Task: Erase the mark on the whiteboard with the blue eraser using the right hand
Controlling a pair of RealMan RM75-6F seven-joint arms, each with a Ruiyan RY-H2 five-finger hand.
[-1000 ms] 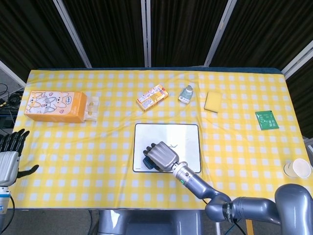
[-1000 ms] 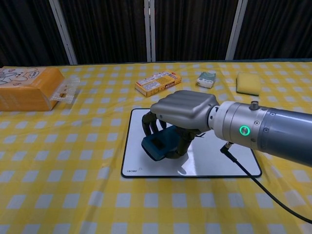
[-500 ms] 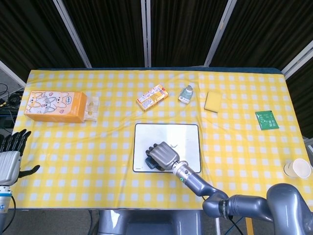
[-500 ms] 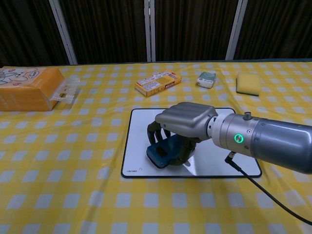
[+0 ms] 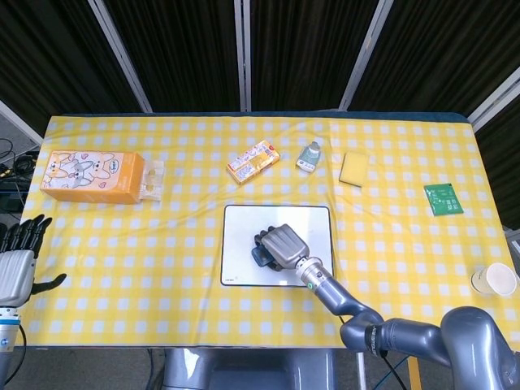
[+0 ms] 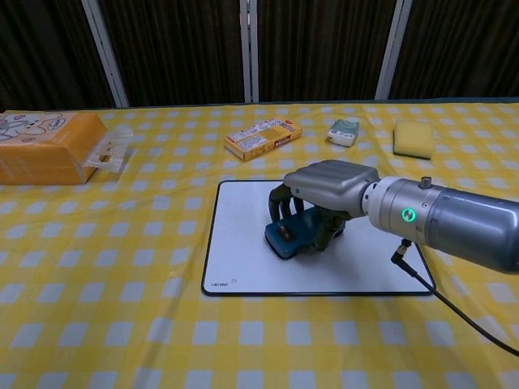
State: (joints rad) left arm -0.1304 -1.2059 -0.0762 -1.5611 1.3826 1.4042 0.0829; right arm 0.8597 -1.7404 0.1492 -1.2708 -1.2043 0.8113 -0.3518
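Note:
The whiteboard (image 5: 238,227) (image 6: 235,243) lies flat in the middle of the checked table. My right hand (image 5: 284,245) (image 6: 324,194) grips the blue eraser (image 5: 260,257) (image 6: 289,236) and presses it on the board's middle. The hand covers the spot beneath it, and no mark shows on the bare parts of the board. My left hand (image 5: 16,264) hovers at the table's left edge with its fingers apart, holding nothing.
An orange tissue box (image 5: 91,175) (image 6: 45,146) lies at the far left. Behind the board are a snack box (image 5: 253,161) (image 6: 263,138), a small wrapped pack (image 5: 309,157) (image 6: 344,130) and a yellow sponge (image 5: 354,168) (image 6: 413,138). A green packet (image 5: 443,199) and paper cup (image 5: 494,279) lie at the right.
My right hand has slid the eraser to the right and farther back across the board, from its near left part to the middle. The left hand has stayed put.

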